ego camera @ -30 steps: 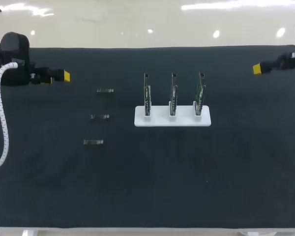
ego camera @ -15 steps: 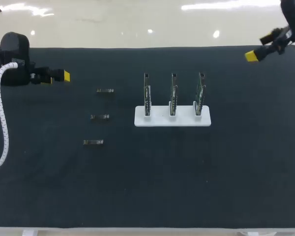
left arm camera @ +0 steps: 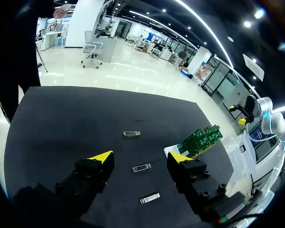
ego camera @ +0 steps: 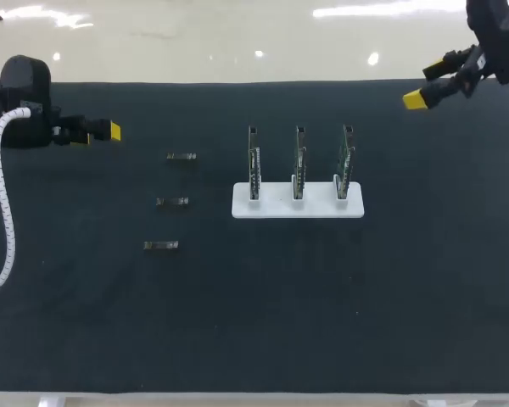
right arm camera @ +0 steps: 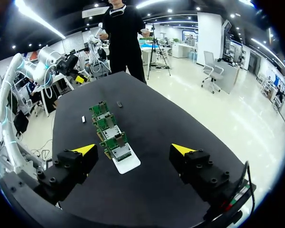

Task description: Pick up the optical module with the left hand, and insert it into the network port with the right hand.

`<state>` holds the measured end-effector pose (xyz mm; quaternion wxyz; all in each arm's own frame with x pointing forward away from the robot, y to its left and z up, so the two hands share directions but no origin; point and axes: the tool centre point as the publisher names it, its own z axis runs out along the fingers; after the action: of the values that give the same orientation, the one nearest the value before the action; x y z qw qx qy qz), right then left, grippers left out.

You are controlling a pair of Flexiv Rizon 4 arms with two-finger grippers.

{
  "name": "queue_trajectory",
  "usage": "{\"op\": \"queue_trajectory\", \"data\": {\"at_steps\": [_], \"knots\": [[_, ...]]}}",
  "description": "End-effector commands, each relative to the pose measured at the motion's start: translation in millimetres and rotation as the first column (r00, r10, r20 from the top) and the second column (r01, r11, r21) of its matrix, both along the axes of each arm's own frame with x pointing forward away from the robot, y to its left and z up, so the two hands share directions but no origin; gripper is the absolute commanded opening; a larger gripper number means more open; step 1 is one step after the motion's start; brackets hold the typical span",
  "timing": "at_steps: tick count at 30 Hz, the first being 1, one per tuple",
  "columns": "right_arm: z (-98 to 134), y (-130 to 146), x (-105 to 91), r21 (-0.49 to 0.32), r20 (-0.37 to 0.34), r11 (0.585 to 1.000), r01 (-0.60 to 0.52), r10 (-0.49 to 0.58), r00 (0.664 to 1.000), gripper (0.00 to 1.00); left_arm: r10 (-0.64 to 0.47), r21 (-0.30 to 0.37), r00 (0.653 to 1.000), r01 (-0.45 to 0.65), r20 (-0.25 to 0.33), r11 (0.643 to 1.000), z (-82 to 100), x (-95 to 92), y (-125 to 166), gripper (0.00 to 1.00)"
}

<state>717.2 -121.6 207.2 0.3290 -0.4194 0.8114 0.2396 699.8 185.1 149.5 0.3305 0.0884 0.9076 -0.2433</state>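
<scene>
Black table, with a white stand holding three boards upright. The left gripper is well left of the stand and the right gripper is far right of it. Only the wrist views show both spread wide, holding nothing. Three optical modules lie left of the stand, too tiny to read; the right wrist view catches just two.
</scene>
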Motion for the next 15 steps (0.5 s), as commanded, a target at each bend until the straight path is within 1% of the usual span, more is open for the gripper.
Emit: {"op": "queue_trajectory", "data": {"at_steps": [1,7,9,10,12,15], "knots": [[0,0,-2.2,-0.001,0.003,1.000,0.005,-0.005,1.000,1.00,0.000,0.002,1.000,0.000,-0.003,1.000,0.6,0.4,0,1.00],[0,0,-2.2,-0.001,0.003,1.000,0.005,-0.005,1.000,1.00,0.000,0.002,1.000,0.000,-0.003,1.000,0.6,0.4,0,1.00],[1,0,0.6,-0.008,0.032,0.999,-0.035,0.035,0.999,1.00,0.000,0.002,1.000,0.000,-0.003,1.000,0.6,0.4,0,1.00],[2,2,2.4,0.003,0.044,0.998,-0.058,0.057,0.997,1.00,0.000,0.002,1.000,0.000,-0.003,1.000,0.6,0.4,0,1.00],[4,7,7.1,0.005,0.054,0.992,-0.123,0.122,0.991,1.00,0.000,0.002,1.000,0.000,-0.003,1.000,0.6,0.4,0,1.00],[6,18,15.1,0.001,0.079,0.967,-0.254,0.254,0.964,1.00,0.000,0.002,1.000,0.000,-0.003,1.000,0.6,0.4,0,1.00]]}}
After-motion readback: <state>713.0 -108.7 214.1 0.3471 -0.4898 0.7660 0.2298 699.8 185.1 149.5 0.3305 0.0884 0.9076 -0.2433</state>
